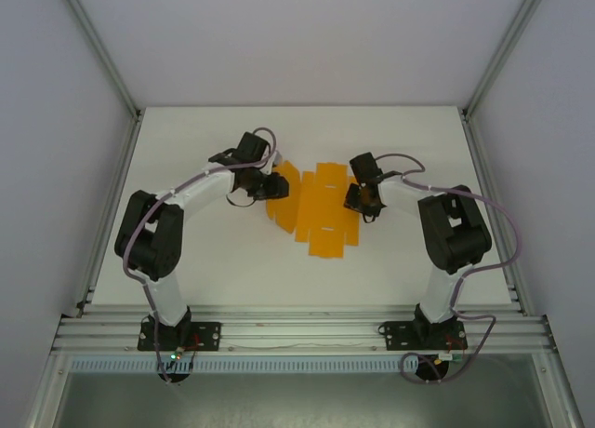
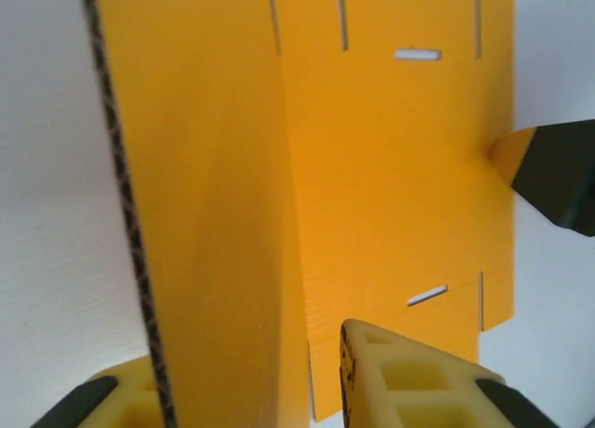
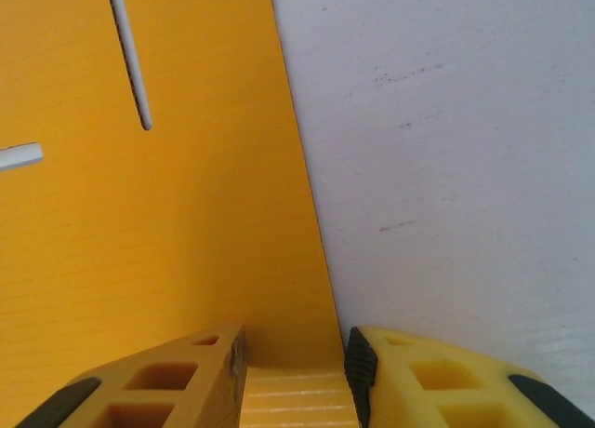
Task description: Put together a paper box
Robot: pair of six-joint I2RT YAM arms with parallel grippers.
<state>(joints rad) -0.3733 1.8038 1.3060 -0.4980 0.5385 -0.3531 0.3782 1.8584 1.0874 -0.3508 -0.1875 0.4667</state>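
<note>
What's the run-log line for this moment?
phase: folding | paper box: mostly flat, one flap raised | left gripper: shut on flap | right gripper: opening at right edge

left wrist: paper box cropped top | right wrist: cropped left, top

paper box flap raised between left end effector fingers; rest flat on table

Robotics lab test cell: two arms bolted to a white surface enclosed by aluminium framing and plain panels.
</note>
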